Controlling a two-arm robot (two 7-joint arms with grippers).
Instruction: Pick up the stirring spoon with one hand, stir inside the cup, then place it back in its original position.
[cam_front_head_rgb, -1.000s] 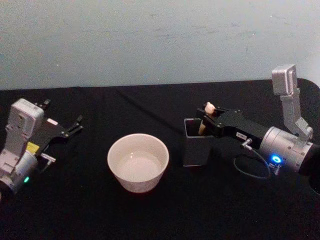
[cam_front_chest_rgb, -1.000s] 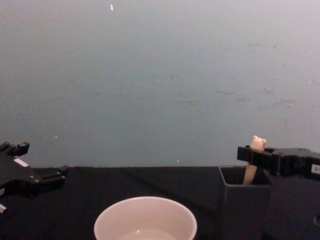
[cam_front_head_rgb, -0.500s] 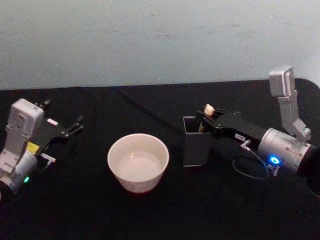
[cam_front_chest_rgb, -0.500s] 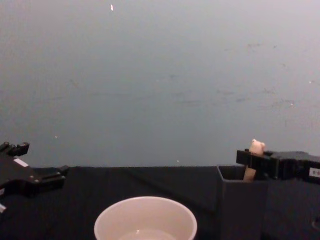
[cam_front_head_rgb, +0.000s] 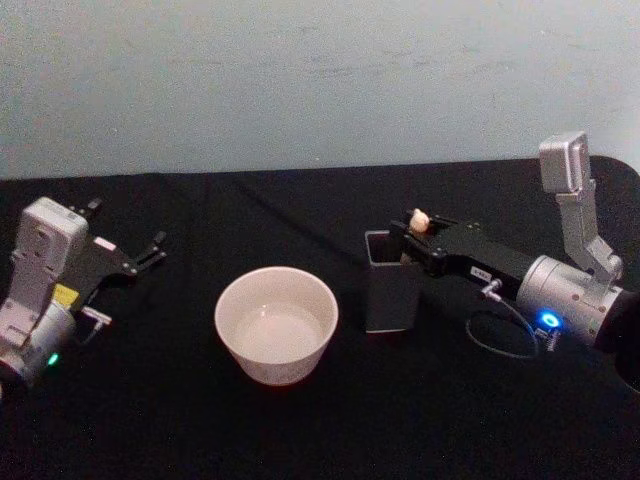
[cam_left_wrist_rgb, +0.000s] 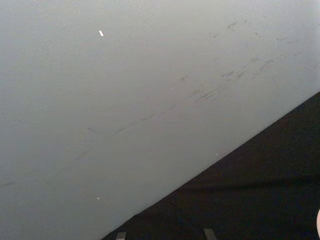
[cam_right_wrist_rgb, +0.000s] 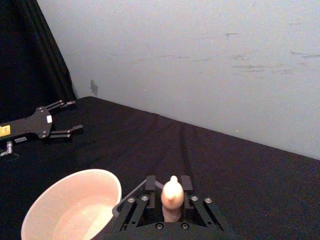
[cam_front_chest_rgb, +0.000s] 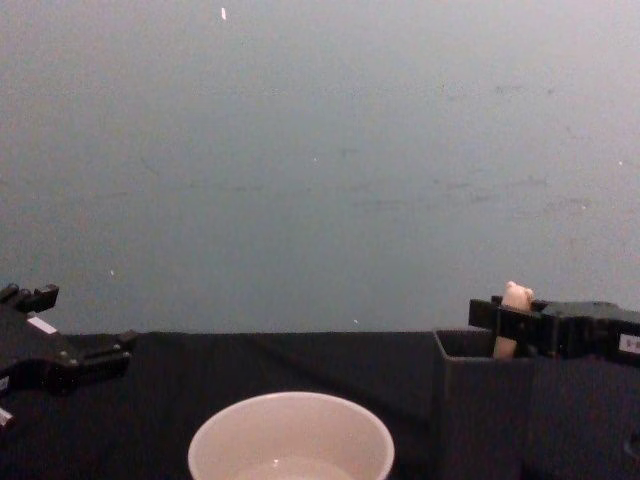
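Right of centre on the black table (cam_front_head_rgb: 300, 440), the stirring spoon (cam_front_head_rgb: 419, 219) stands nearly upright inside the dark grey square holder (cam_front_head_rgb: 390, 290), its long axis close to vertical, the animal-head knob uppermost and the bowl end hidden down inside the holder. The right gripper (cam_front_head_rgb: 415, 238) reaches in from the right at the holder's top, its fingers closed narrowly on the cream handle just under the knob; the right wrist view shows the knob (cam_right_wrist_rgb: 172, 192) poking up between the two black fingers (cam_right_wrist_rgb: 150, 184). From the chest view only the knob and a short stub of handle (cam_front_chest_rgb: 513, 305) clear the holder's rim (cam_front_chest_rgb: 478, 355). The cup (cam_front_head_rgb: 276, 323) sits to the left of the holder, apart from it, open-mouthed and upright, with a pale interior. Between spoon and cup stands only the holder's left wall. Far over at the left edge of the table the left gripper (cam_front_head_rgb: 140, 255) is held in the air with its fingers spread open, pointing toward the centre, well apart from the cup. A plain pale wall (cam_front_head_rgb: 300, 80) rises behind the table. Compared with a second ago, the spoon has sunk lower into the holder: less of the handle shows above the rim, and the right gripper has come down with it.
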